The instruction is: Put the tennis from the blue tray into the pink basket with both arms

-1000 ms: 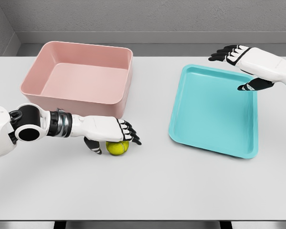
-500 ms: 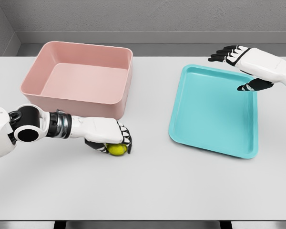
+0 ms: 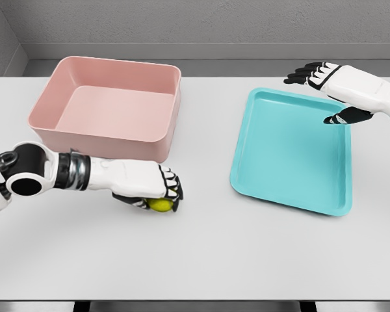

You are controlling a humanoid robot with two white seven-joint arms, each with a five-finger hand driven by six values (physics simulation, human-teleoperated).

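Yellow-green ball [image 3: 160, 205], mostly hidden under the left hand [image 3: 153, 188] that now grips it on the desk [image 3: 201, 253], just in front of the pink basket [image 3: 110, 107]. A second ago the fingers were spread. Right hand [image 3: 331, 88] hovers relaxed over the blue tray's [image 3: 289, 153] far corner, unchanged.

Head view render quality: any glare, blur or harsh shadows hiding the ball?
Head view: even, diffuse light, no glare on the table, sharp throughout. Only soft shadows, under the left hand and along the blue tray edge. The tennis ball is mostly hidden by fingers, not by lighting.
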